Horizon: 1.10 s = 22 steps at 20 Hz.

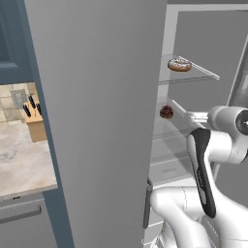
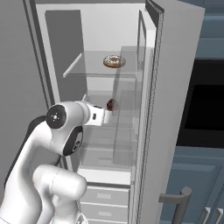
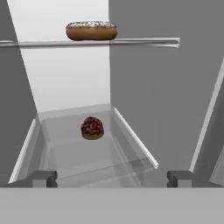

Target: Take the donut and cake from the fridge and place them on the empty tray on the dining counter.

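Note:
The grey fridge (image 2: 173, 78) stands open, with its doors swung out to either side. The pale-iced donut (image 3: 91, 30) (image 1: 179, 64) (image 2: 114, 61) rests on the upper glass shelf (image 3: 144, 42). One shelf lower sits the dark reddish cake (image 3: 92, 128) (image 1: 166, 112) (image 2: 110, 104). My gripper (image 3: 111, 179) (image 1: 193, 116) (image 2: 106, 115) is open and holds nothing. It hovers at the front of the lower shelf, level with the cake and a short way before it. The blue tray and the dining counter are out of view.
The left fridge door (image 1: 101, 97) is a big grey slab close beside the arm. A knife block (image 1: 35, 121) stands on a stone counter (image 1: 24, 160) to the left. A dark oven (image 2: 205, 109) and blue-grey cabinets (image 2: 197, 175) are on the right. Fridge drawers (image 2: 107, 197) lie below.

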Tool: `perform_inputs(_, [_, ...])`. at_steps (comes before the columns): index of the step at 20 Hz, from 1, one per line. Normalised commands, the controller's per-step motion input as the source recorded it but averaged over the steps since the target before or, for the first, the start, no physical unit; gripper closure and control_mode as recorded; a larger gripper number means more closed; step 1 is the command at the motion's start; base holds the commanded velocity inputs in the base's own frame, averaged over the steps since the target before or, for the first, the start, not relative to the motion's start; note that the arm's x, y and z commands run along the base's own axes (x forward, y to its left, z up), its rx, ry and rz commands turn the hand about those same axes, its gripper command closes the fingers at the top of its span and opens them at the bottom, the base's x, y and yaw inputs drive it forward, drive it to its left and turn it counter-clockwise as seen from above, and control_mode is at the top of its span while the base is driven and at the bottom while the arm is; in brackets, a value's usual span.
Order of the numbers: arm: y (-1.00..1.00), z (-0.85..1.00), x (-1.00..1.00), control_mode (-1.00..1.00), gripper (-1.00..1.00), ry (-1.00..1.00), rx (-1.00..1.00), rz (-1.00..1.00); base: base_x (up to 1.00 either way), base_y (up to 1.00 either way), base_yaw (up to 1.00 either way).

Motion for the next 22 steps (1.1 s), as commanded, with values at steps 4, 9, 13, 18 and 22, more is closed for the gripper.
perform_inputs(4, [0.24, 0.49, 0.02, -1.0, -1.0, 0.0, -0.11, 0.07, 0.0, 0.0, 0.0])
perform_inputs(9, [0.03, 0.76, 0.0, -1.0, -1.0, 0.0, -0.02, 0.0, 0.0, 0.0, 0.0])
perform_inputs(13, [0.0, 0.63, 0.0, -1.0, -1.0, 0.0, 0.02, 0.0, 0.0, 0.0, 0.0])
perform_inputs(18, [0.0, 0.66, 0.0, -1.0, -1.0, 0.0, 0.09, 0.0, 0.0, 0.0, 0.0])
perform_inputs(22, [0.0, 0.32, 0.02, -1.0, -1.0, 0.0, 0.05, 0.0, 0.0, 0.0, 0.0])
